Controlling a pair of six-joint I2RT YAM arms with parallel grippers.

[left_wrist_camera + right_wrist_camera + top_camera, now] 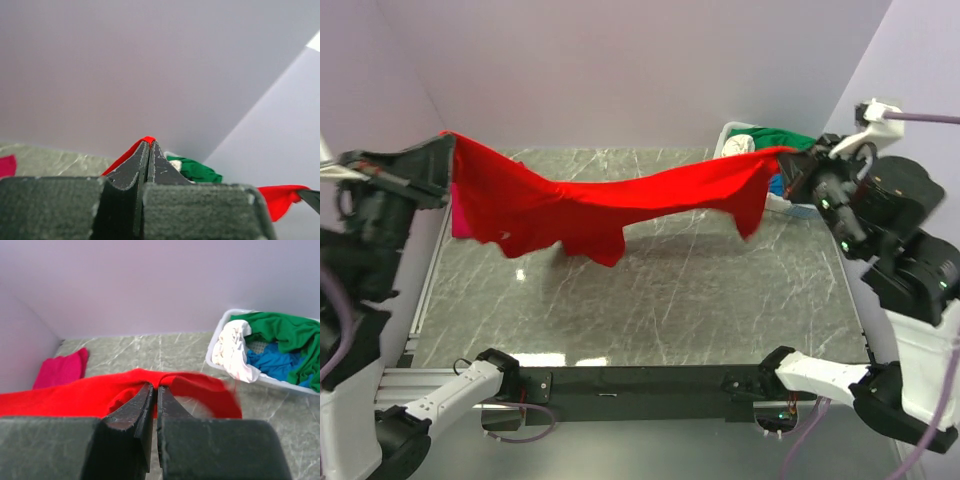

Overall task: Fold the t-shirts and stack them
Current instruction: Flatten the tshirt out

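Red tee — btw hands (slung)

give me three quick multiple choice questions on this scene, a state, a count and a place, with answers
1. The red t-shirt is: A stretched in the air between the left gripper and the right gripper; B folded flat; C crumpled in a heap.
2. Cloth colours showing in the white basket: A one; B five; C three.
3. The pink t-shirt lies: A in the basket; B on the table, at its left edge; C in the right gripper.
Answers: 1 A, both shut grippers pinch its ends; 2 C, green, white and blue; 3 B, it rests flat there.
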